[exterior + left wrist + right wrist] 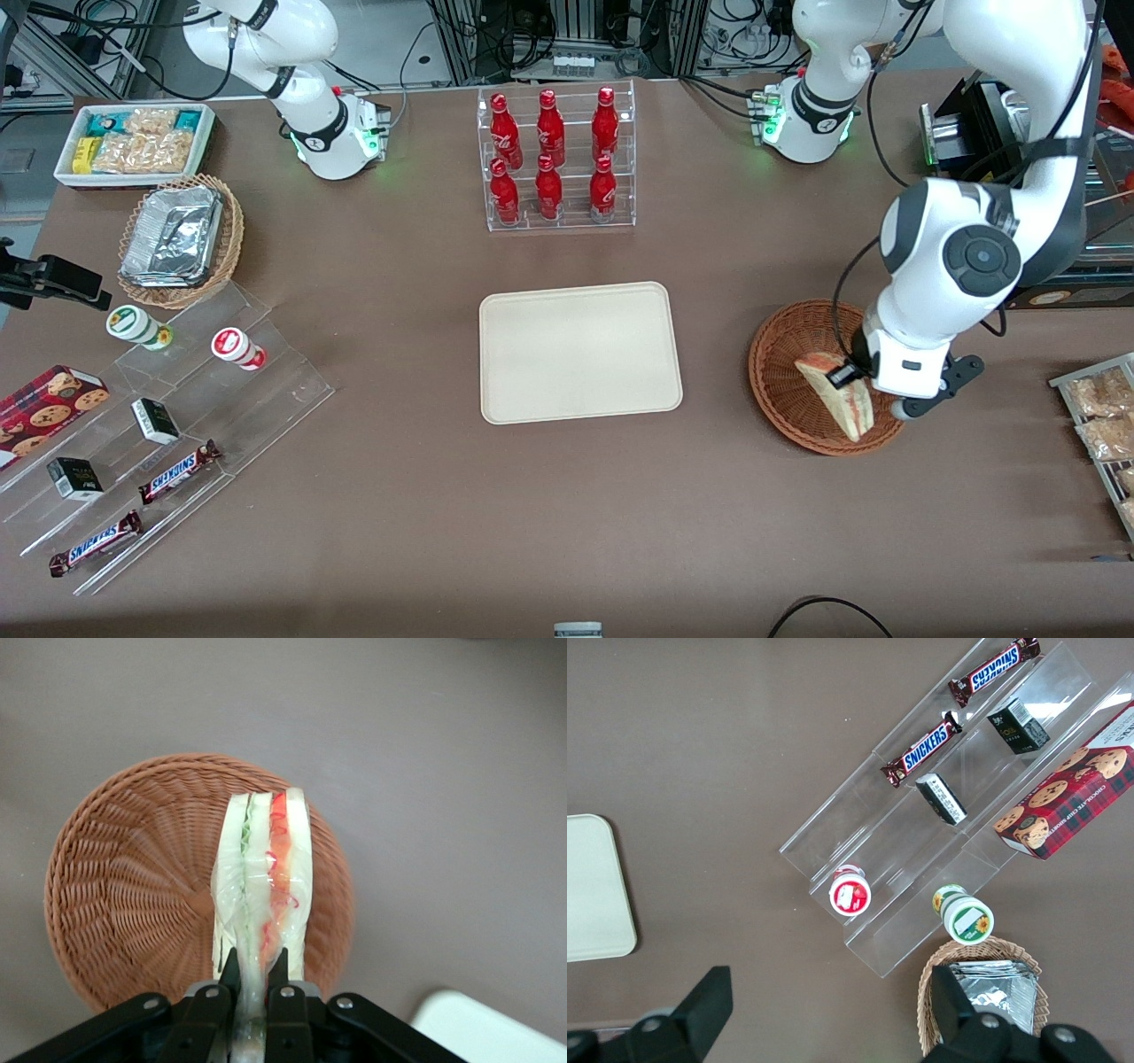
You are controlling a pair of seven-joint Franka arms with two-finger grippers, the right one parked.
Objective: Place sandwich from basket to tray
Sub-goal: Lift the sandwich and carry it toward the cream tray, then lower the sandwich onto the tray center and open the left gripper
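Note:
The sandwich [842, 394] [264, 886] is a clear-wrapped wedge of pale bread with red-orange and green layers on its cut side. My left gripper [850, 377] [254, 970] is shut on the wrapper at one end of it. The wedge hangs over the reddish-brown wicker basket [788, 377] [133, 895], lifted off its floor as the wrist view shows. Nothing else lies in the basket. The cream tray [580, 352] [496, 1032] lies flat on the table beside the basket, toward the parked arm's end, with nothing on it.
A clear rack of red bottles [555, 159] stands farther from the front camera than the tray. A metal rack of snack bags [1103, 416] sits at the working arm's end. Acrylic steps with candy bars [142, 478], a foil-filled tan basket [180, 239] and a white snack box [137, 142] crowd the parked arm's end.

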